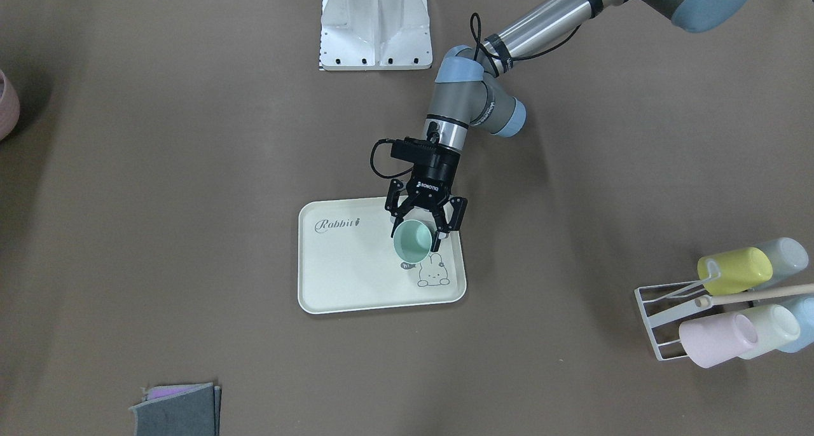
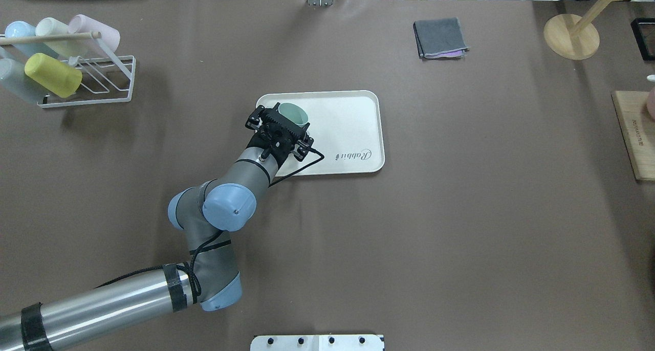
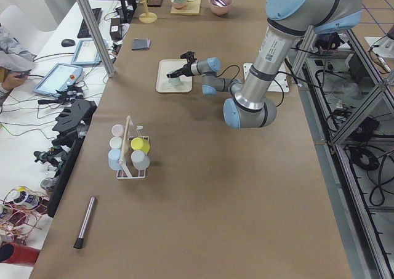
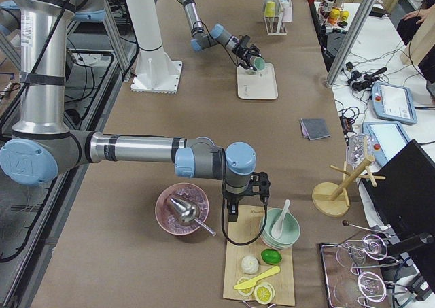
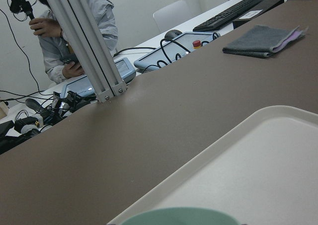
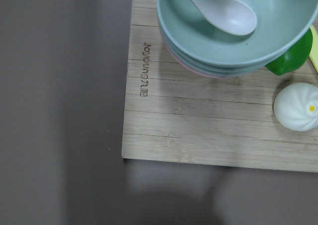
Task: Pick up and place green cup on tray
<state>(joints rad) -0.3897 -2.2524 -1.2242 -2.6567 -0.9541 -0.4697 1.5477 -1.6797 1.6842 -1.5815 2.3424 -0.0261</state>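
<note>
Brown table (image 2: 460, 238), cream tray (image 2: 353, 115), wire cup rack (image 2: 84, 103), folded grey cloth (image 2: 440, 38), wooden board (image 2: 634, 136), round wooden stand (image 2: 570, 36).

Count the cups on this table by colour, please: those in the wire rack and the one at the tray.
green cup: 1, on the tray
yellow cup: 1
pink cup: 1
cream cup: 1
pale blue cups: 2
Total: 6 cups
</note>
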